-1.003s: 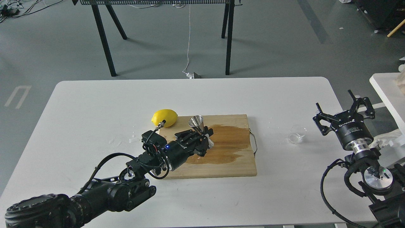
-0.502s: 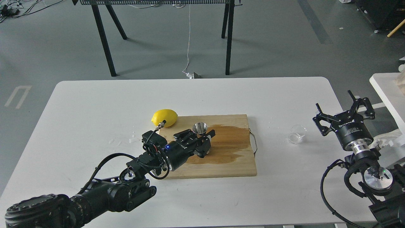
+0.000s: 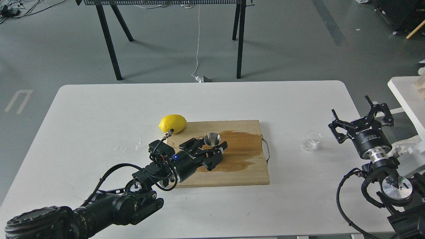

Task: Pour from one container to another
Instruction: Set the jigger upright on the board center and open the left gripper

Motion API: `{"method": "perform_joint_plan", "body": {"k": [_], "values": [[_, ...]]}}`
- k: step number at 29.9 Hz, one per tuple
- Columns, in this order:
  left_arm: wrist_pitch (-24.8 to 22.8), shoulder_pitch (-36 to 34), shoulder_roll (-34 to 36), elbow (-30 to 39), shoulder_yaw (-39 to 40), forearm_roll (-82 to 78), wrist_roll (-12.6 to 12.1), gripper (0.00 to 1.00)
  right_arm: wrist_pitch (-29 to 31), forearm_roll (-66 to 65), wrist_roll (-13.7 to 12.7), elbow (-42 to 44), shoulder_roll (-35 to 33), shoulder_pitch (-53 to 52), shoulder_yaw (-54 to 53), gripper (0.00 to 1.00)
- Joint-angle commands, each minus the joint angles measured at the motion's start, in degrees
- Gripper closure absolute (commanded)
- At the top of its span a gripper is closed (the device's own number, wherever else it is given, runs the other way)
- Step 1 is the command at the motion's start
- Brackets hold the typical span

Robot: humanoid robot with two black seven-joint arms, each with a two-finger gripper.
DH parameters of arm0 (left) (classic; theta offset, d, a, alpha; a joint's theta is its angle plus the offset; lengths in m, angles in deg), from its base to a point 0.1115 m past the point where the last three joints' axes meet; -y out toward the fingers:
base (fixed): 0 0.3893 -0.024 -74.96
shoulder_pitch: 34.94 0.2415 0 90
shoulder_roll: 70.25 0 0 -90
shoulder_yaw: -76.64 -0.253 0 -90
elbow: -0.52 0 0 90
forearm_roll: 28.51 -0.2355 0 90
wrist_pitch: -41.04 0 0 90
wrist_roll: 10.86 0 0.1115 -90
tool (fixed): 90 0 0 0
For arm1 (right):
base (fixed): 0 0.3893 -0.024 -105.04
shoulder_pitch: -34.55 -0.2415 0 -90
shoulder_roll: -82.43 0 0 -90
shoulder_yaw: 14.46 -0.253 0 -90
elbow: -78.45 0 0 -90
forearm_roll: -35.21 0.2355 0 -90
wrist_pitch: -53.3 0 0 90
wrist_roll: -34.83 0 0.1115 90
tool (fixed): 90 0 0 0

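Desk [image 3: 99,109] carries a wet board [image 3: 245,166]; lemon [image 3: 172,123] touches its corner. Left claw [image 3: 210,149] flanks the upright jigger [image 3: 212,139] on it. Right claw [image 3: 362,114] gapes beside the cup [image 3: 312,140].

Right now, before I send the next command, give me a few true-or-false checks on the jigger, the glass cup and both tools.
1. The steel jigger stands upright on the wooden cutting board. True.
2. The left tool is at the jigger. True; its fingers flank the jigger, though whether they grip it cannot be told.
3. The right tool holds the clear glass cup. False; the cup sits alone on the white table, and the right tool is open beside it.
4. The board is dry. False; a dark wet stain covers its middle.
5. The lemon lies on the right of the board. False; it is at the far-left corner.
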Motion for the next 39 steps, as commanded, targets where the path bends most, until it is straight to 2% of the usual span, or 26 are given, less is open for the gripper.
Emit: {"method": "perform_joint_plan", "body": {"k": [1,7,39], "values": [[0.0,0.2,0.0,0.0,0.0,-0.1,0.0,0.16,0.0,0.0,0.0,0.0,0.0,0.0,0.0,0.01],[0.0,0.3,0.0,0.0,-0.1,-0.1,0.0,0.13,0.0,0.0,0.0,0.0,0.0,0.1,0.0,0.01],[0.0,3.1,0.0,4.0,-0.1,-0.1,0.0,0.13,0.0,0.0,0.0,0.0,0.1,0.5,-0.1,0.01]]}}
